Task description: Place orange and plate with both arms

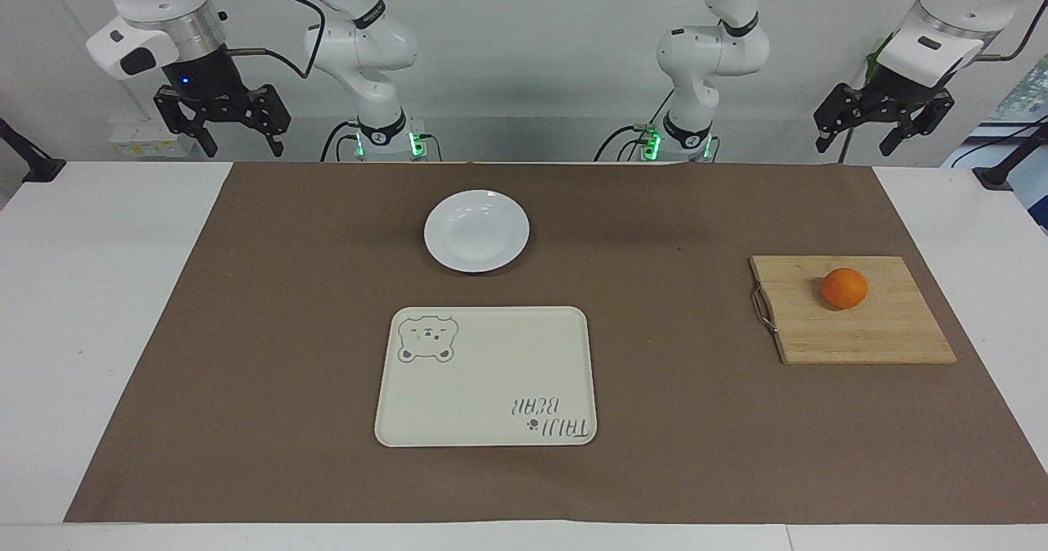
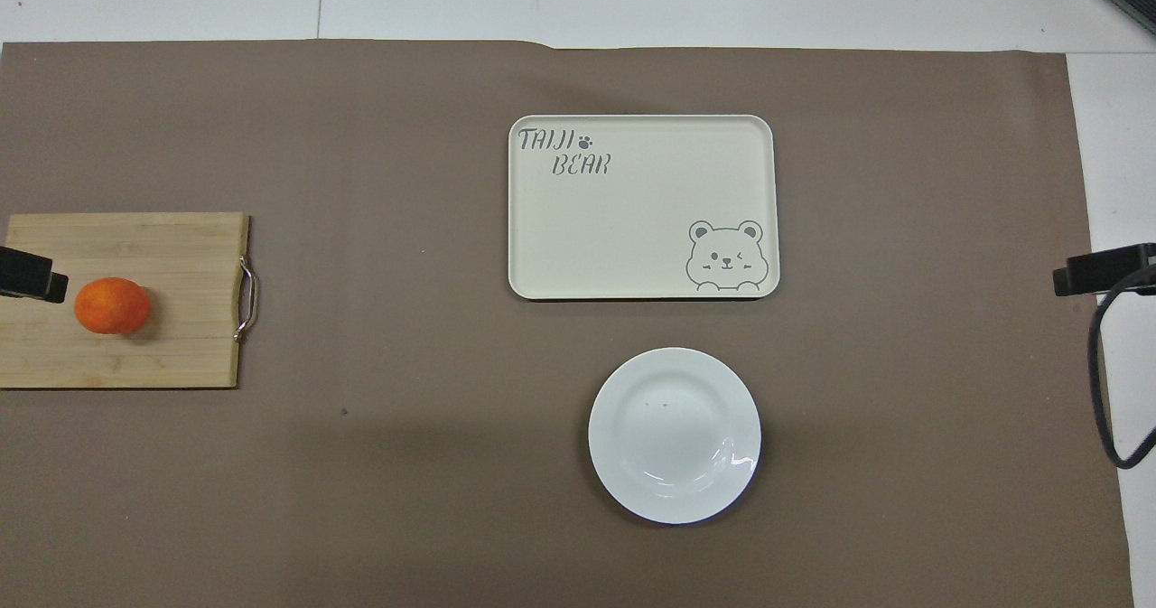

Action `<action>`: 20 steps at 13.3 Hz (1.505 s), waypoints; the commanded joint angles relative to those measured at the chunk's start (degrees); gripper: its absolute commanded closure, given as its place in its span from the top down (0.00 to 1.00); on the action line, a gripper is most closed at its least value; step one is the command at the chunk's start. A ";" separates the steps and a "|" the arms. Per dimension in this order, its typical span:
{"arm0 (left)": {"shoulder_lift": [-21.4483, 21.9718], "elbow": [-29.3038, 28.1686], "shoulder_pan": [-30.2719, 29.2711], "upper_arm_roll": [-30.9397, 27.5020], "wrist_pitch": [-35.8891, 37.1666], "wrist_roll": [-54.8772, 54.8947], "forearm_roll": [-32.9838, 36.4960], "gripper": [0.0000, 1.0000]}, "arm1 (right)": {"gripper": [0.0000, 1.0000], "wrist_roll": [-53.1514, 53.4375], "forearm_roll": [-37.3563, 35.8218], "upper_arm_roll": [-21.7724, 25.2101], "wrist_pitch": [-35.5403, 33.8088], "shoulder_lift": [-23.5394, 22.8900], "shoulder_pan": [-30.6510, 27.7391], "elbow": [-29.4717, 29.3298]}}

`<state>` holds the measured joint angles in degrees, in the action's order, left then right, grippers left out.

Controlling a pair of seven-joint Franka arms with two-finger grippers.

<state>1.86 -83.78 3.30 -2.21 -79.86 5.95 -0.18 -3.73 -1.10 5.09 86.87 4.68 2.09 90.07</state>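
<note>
plate (image 2: 674, 434): glossy white, looks ceramic, light glare on rim. orange (image 2: 111, 305): bright peel, slight sheen. cutting board (image 2: 172, 256): pale wood, strip grain visible, matt, with shiny metal wire handle (image 2: 246, 299) on one edge. tray (image 2: 641, 207): cream, smooth, semi-matt, prob plastic, grey printed bear and lettering. table cover (image 2: 406, 319): brown paper-like sheet, matt, flat. table (image 1: 98, 289) underneath: plain white, smooth. arms: white glossy shells, silver metal wrist rings, matt black grippers.
</note>
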 commanded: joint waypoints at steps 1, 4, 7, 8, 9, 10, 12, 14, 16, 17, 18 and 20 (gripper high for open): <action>1.39 -1.56 -0.58 0.10 -1.00 0.47 -0.70 1.00 | 1.00 -1.19 1.01 -0.08 0.40 0.24 -0.50 0.54; 1.30 -1.47 -0.58 0.10 -1.00 0.47 -0.61 1.00 | 1.00 -1.19 1.01 -0.08 0.40 0.24 -0.50 0.54; 1.39 -1.65 -1.36 0.10 -1.62 0.38 -0.70 1.00 | 1.00 -1.19 1.01 -0.08 0.40 0.24 -0.50 0.54; 1.30 -1.56 -1.72 0.10 -1.53 0.29 -0.61 1.00 | 1.00 -1.19 1.01 -0.08 0.40 0.24 -0.50 0.54; 1.30 -1.56 -1.81 0.10 -1.62 0.46 -0.61 1.00 | 1.00 -1.19 1.01 -0.08 0.40 0.24 -0.50 0.54; 1.30 -1.56 -1.72 0.10 -1.62 0.38 -0.61 1.00 | 1.00 -1.19 1.01 -0.08 0.40 0.24 -0.50 0.54; 1.30 -1.47 -1.72 0.10 -1.53 0.47 -0.61 1.00 | 1.00 -1.19 1.01 -0.08 0.40 0.24 -0.50 0.54; 1.30 -1.47 -1.63 0.19 -1.62 0.47 -0.61 1.00 | 1.00 -1.19 1.01 -0.08 0.40 0.24 -0.50 0.54; 1.21 -1.47 -1.63 0.10 -1.62 0.47 -0.61 1.00 | 1.00 -1.19 1.01 -0.08 0.40 0.24 -0.50 0.54; 1.21 -1.47 -1.63 0.10 -1.71 0.47 -0.61 1.00 | 1.00 -1.19 1.01 -0.08 0.40 0.24 -0.50 0.54; 1.30 -1.56 -1.72 0.10 -2.49 0.47 -0.61 1.00 | 1.00 -1.19 1.01 -0.08 0.40 0.24 -0.50 0.54; 1.21 -2.00 -2.33 0.10 -4.07 0.38 -0.61 1.00 | 1.00 -1.19 1.01 -0.08 0.40 0.24 -0.50 0.54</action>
<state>1.88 -83.82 2.00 -2.27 -81.64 5.97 -0.18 -3.73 -1.10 5.09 86.87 4.68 2.09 90.07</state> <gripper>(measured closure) 0.000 0.000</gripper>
